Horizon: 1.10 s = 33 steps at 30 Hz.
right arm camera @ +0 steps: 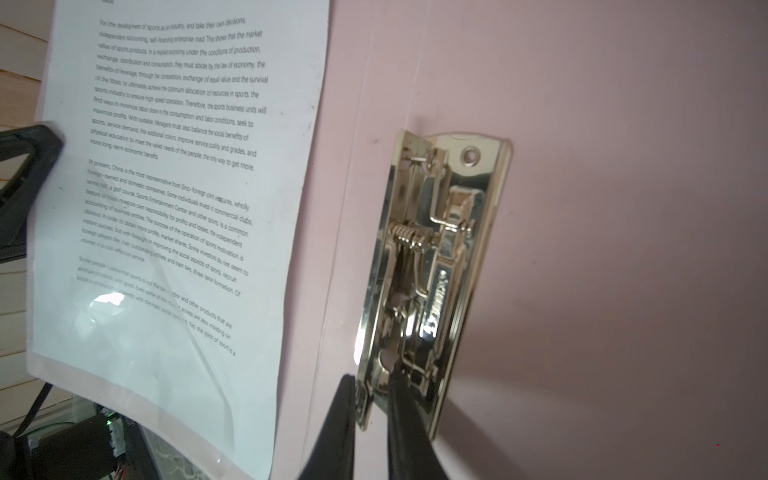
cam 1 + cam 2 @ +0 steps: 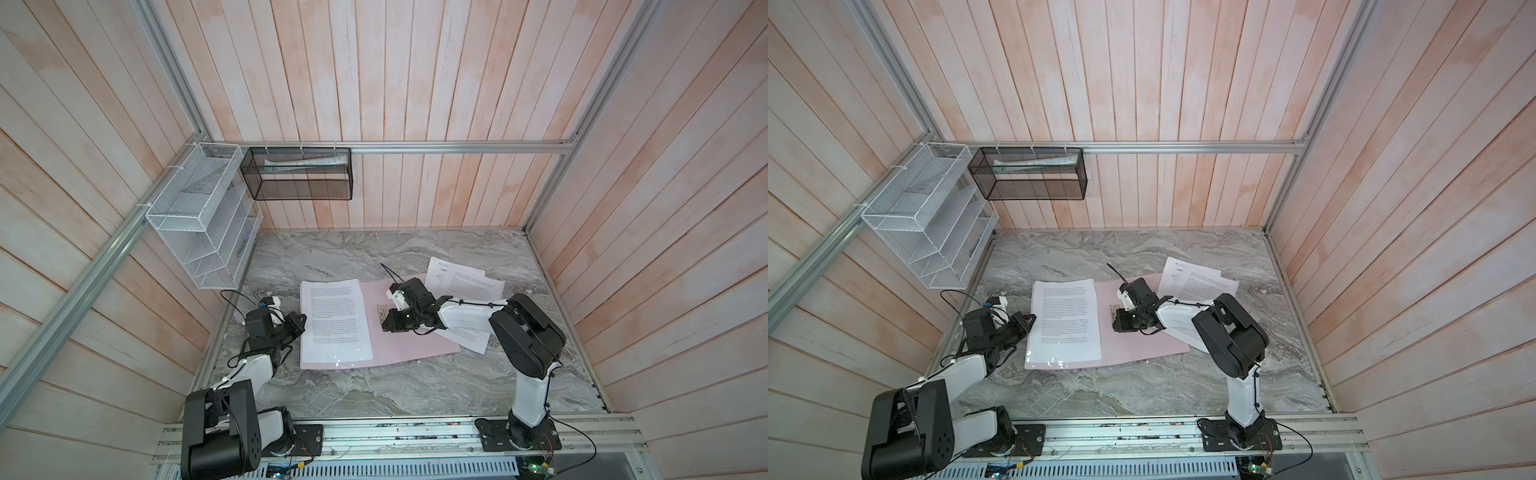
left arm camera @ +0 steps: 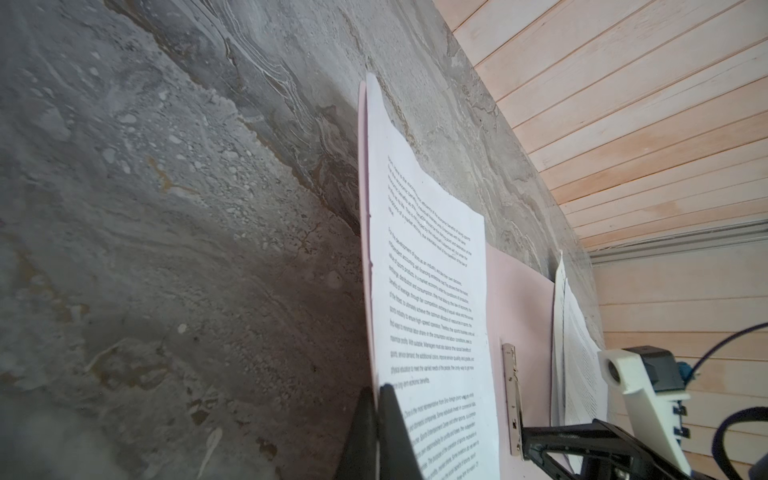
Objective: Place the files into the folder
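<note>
On grey marble tabletop (image 2: 374, 390), open pink folder (image 2: 409, 345), plank walls (image 2: 415, 83)

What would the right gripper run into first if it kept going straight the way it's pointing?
The metal clip on the pink folder. The right gripper points along it, and the clip's near end already looks pinched between its fingertips, though depth is unclear.

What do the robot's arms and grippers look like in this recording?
The left arm and right arm match: white link shells between bulky black joint housings, on black base plates. Thin black cables run along them. The left gripper and right gripper have slim, tapered black fingers; a white camera mount sits behind the right gripper.
</note>
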Motion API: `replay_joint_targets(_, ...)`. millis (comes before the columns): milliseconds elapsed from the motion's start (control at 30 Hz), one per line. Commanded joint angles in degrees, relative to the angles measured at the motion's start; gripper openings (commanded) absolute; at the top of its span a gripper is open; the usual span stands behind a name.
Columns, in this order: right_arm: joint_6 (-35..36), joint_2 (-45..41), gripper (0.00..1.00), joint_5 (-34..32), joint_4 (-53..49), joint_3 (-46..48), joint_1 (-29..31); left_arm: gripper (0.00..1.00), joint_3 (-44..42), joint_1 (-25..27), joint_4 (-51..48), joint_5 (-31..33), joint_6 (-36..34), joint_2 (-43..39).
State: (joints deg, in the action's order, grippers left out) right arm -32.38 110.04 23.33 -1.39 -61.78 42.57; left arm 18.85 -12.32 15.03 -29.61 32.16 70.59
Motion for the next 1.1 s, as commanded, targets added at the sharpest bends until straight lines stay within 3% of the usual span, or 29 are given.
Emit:
replay_joint_targets(0,-0.4,-1.5,0.14,1.1,-1.4,0.8,0.6,0.00,-1.0,0.1,0.1,0.5,-0.9,-0.2)
replay_joint_targets(367,-0.5,-0.2,0.05,0.7,-1.6,0.5,0.6,0.00,-1.0,0.1,0.2,0.5,-1.2,-0.3)
replay_joint_targets(733,-0.8,1.2,0.12,1.6,-3.6,-1.3,0.6,0.00,-1.0,0.2,0.6,-0.1,-1.2,-0.2)
replay_joint_targets(1067,-0.4,2.0,0.03,1.2,-4.9,-2.0,0.5,0.00,-1.1,0.1,0.8,-0.4,-1.3,-0.4)
